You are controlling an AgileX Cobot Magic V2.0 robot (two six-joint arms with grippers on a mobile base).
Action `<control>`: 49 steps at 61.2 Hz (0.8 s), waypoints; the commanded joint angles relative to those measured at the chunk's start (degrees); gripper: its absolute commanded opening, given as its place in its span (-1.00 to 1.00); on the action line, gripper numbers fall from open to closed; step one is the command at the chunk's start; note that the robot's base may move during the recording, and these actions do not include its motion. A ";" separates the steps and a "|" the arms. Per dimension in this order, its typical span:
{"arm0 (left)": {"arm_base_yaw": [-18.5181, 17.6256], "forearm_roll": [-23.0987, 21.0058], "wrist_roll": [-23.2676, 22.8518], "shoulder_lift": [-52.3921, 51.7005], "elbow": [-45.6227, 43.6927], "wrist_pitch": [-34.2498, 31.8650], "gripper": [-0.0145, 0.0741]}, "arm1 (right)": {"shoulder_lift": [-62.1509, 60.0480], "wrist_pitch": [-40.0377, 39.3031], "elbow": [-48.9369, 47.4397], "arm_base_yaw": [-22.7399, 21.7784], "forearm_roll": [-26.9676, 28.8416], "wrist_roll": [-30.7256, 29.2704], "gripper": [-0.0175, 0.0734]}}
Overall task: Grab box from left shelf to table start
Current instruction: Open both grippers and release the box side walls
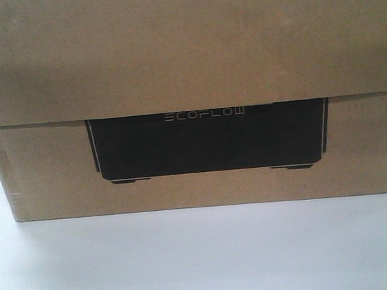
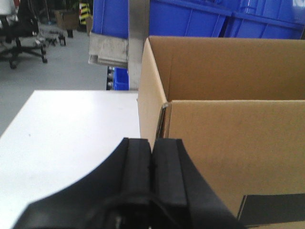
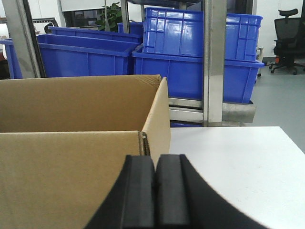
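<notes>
- The table (image 2: 62,138) is seen on the left of the left wrist view as a plain white surface, bare up to the side of the box (image 2: 228,157).
- The left gripper (image 2: 152,167) is held low in that view, its two black pads pressed together with nothing between them, just beside the box's near left corner.
- The box (image 1: 187,77) is seen resting on the white table (image 1: 204,260) in the front view, its overhanging lid above a black panel lettered "ECOFLOW" (image 1: 204,114).
- The right gripper (image 3: 155,191) is shown with pads closed against each other, empty, at the box's right corner (image 3: 71,162).
- Bare tabletop (image 3: 238,162) is seen to the right of the box.
- Blue plastic bins (image 3: 190,52) are stacked on the shelf (image 3: 209,112) beyond the table; upright steel posts (image 3: 214,62) stand in front of them.
- An office chair (image 3: 288,38) is seen at far right.
</notes>
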 commanded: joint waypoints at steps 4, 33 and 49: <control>-0.19 2.47 -0.32 -0.15 -1.60 -8.07 -0.87 | 0.35 -5.51 -1.59 -0.01 -0.21 -0.88 -0.54; -0.19 2.47 -0.32 -0.15 -1.60 -8.16 -0.87 | 0.35 -5.38 -1.59 -0.01 -0.21 -0.88 -0.54; -0.19 2.47 -0.32 -0.15 -1.60 -8.16 -0.87 | -0.29 -6.17 0.66 -0.01 -1.20 -0.88 -0.54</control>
